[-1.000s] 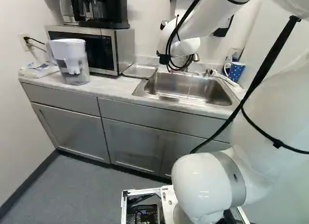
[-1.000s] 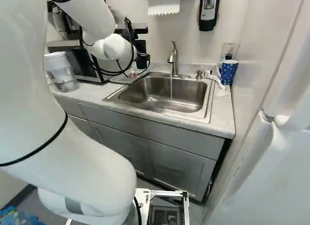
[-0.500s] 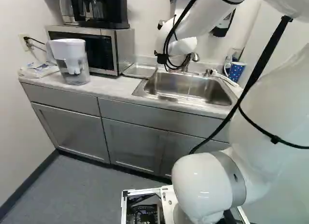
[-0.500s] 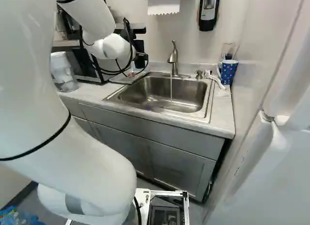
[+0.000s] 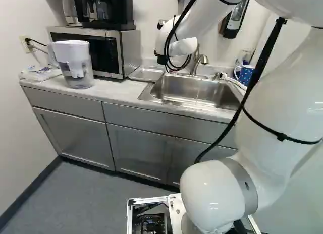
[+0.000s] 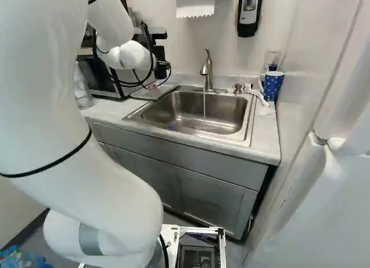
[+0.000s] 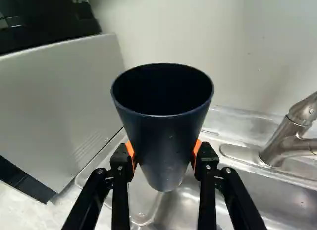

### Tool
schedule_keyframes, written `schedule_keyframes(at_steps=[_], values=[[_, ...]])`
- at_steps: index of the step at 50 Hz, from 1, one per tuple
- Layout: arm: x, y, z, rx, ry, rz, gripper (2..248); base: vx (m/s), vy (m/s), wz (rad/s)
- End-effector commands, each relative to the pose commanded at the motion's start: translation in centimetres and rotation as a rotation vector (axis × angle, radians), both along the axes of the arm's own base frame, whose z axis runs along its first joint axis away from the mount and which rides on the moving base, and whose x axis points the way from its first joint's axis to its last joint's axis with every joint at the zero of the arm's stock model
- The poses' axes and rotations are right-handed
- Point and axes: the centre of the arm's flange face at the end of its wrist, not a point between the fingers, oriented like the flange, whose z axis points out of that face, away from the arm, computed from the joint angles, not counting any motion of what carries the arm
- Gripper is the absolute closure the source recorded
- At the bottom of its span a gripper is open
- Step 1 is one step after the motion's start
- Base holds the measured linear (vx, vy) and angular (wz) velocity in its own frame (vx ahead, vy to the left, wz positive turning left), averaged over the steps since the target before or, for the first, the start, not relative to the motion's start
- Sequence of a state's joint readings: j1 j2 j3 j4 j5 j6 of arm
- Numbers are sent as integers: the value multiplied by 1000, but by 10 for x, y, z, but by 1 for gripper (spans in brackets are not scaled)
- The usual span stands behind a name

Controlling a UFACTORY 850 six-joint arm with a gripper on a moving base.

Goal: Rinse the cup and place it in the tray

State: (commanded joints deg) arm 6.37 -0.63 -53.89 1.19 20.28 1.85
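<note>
In the wrist view a dark blue, tapered cup [image 7: 166,136] stands between the fingers of my gripper [image 7: 165,158], its wide mouth uppermost. Both orange pads press on it from opposite sides, so the gripper is shut on it. Beyond and below the cup lies the shallow metal tray [image 7: 141,195], left of the sink [image 5: 199,93] in the left base view. From the faucet [image 6: 207,69] a thin stream of water [image 6: 204,106] runs into the basin. The wrist hides cup and gripper in both base views.
A microwave [image 5: 108,52] and a water pitcher [image 5: 75,65] stand left of the tray. At the sink's far right are a patterned blue mug [image 6: 272,85] and a white brush [image 6: 256,95]. A soap dispenser [image 6: 249,11] hangs on the wall.
My arm and wrist have shifted a little to the left over the counter, towards the microwave. The base has stayed put; the water was running before too.
</note>
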Motion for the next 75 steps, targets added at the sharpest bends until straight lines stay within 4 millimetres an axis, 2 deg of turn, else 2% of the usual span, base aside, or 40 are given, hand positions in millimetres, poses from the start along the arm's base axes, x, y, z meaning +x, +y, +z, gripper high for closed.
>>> schedule_keyframes(at_steps=[16, 34, 47, 75], values=[[17, 19, -1, 0, 0, 31, 126, 0, 0, 0], [43, 35, -18, -3, 20, 52, 126, 0, 0, 0], [56, 40, -33, -6, 41, 57, 126, 0, 0, 0], [66, 41, -61, -7, 42, 55, 126, 0, 0, 0]])
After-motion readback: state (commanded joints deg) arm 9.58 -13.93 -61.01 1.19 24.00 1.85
